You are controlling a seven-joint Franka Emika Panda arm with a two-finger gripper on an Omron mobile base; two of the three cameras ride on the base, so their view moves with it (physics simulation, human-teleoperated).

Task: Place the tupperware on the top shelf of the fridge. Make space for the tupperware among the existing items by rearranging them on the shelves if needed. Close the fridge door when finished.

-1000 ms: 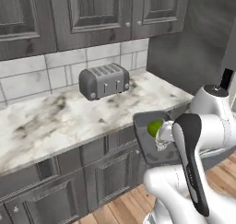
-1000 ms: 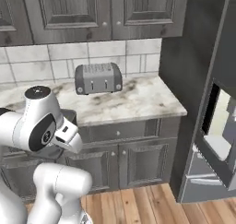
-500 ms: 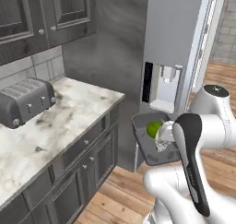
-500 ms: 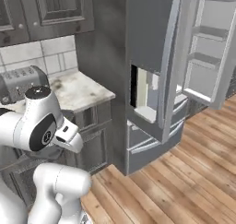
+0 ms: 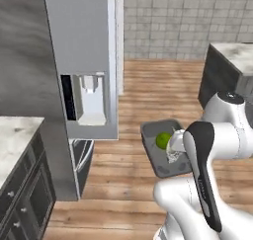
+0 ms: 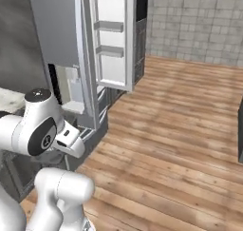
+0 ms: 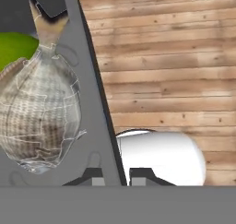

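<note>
Here the gripper [image 7: 115, 176] sat clamped on the wall of the tupperware [image 5: 154, 155], held above the wood floor [image 5: 148, 100] beside the fridge [image 5: 86, 61]. Lime [image 5: 162, 140] and clear piece [image 7: 39, 112] inside. One fridge door [image 6: 111, 40] stood open.

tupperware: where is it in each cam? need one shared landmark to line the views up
Left base view: tupperware sits lower centre-right, beside the arm's dark forearm, lime inside.
Right base view: I can't make it out.
Hand view: its grey wall runs diagonally up the left half, clamped between the fingers.
Shared landmark: the wood plank floor.
</note>
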